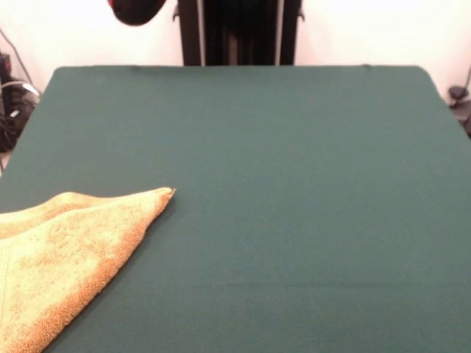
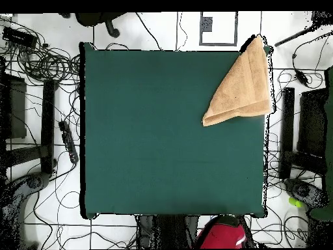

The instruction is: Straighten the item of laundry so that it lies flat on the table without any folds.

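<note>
The orange-yellow terry towel lies folded into a rough triangle on the dark green table, at the front left corner in the front view. A folded point reaches toward the table's middle, and part of the towel runs past the picture's left and bottom edges. In the overhead view the towel sits at the table's top right corner, its tip hanging past the far edge, with a doubled layer along its lower edge. The gripper shows only as a red and black shape at the top, drawn back; it shows again in the overhead view.
The robot's black pedestal stands behind the table's far edge. Cables and dark equipment stands lie on the floor around the table.
</note>
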Robot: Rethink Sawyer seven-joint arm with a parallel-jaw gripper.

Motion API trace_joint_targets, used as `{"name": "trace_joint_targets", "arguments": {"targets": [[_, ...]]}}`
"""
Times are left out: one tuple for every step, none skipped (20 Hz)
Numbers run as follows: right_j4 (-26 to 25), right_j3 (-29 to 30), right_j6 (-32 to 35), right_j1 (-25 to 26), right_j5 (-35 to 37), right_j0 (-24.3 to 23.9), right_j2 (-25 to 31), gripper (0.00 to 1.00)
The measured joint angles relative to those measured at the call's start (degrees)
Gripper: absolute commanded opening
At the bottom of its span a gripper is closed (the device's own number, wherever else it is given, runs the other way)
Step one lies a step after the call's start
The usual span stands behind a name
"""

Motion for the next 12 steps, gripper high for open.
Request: {"name": "trace_joint_targets", "arguments": {"targets": [[-0.18, 0.01, 0.00, -0.27, 0.04, 0.77, -0.01, 0.00], [-0.46, -0.02, 0.00, -0.73, 0.04, 1.88, -0.04, 0.00], [-0.77, 0.00, 0.00, -1.13, 0.04, 2.74, -0.10, 0.00], [-1.13, -0.02, 0.00, -1.49, 0.02, 3.57, -0.19, 0.00], [-1.54, 0.00, 0.00, -1.75, 0.02, 4.23, -0.27, 0.00], [-2.15, -0.02, 0.00, -2.17, 0.02, 5.17, -0.41, 0.00], [-2.84, -0.07, 0.00, -2.50, 0.03, 5.86, -0.53, 0.00], [-3.53, -0.12, 0.00, -2.84, 0.04, 6.54, -0.65, 0.00], [-4.17, -0.16, 0.00, -3.06, 0.02, 7.05, -0.74, 0.00], [-4.76, -0.21, 0.00, -3.29, 0.04, 7.60, -0.80, 0.00], [-5.75, -0.31, 0.00, -3.71, 0.04, 8.54, -1.05, 0.00], [-6.74, -0.42, 0.00, -4.13, 0.04, 9.49, -1.30, 0.00]]}}
